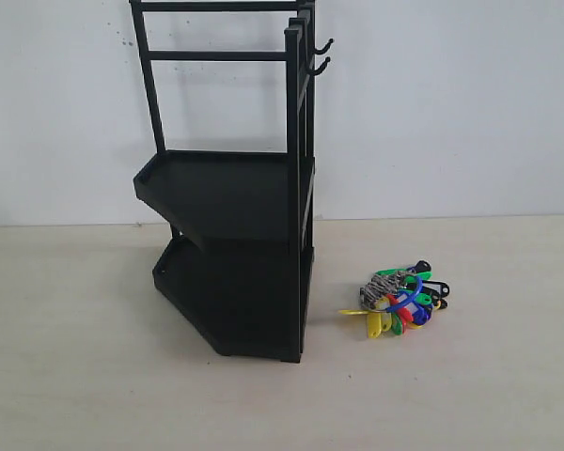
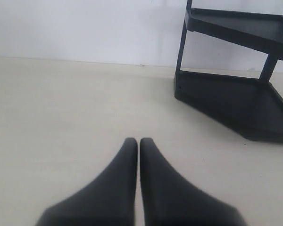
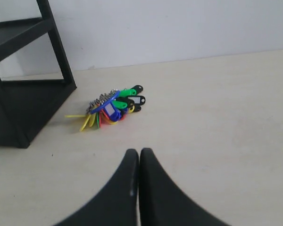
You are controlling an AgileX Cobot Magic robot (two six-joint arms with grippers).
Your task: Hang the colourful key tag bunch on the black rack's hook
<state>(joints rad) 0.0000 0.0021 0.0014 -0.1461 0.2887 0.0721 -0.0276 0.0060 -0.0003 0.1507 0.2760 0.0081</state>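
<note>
Two black tapered end effectors, the left gripper [image 2: 139, 141] and the right gripper [image 3: 139, 151], are each pinched fully together, gripping nothing. Ahead of the right gripper, clear of its fingertips, the colourful key tag bunch [image 3: 111, 109] of yellow, green, red and blue plastic tags lies on the pale wooden tabletop [image 3: 226, 117], just beside the foot of the tall black metal two-tier rack [image 3: 23, 94]. The rack also stands well ahead of the left gripper, off to one side. Its lower small curved black hook [image 1: 321, 67] projects from the upright post, high above the bunch.
</note>
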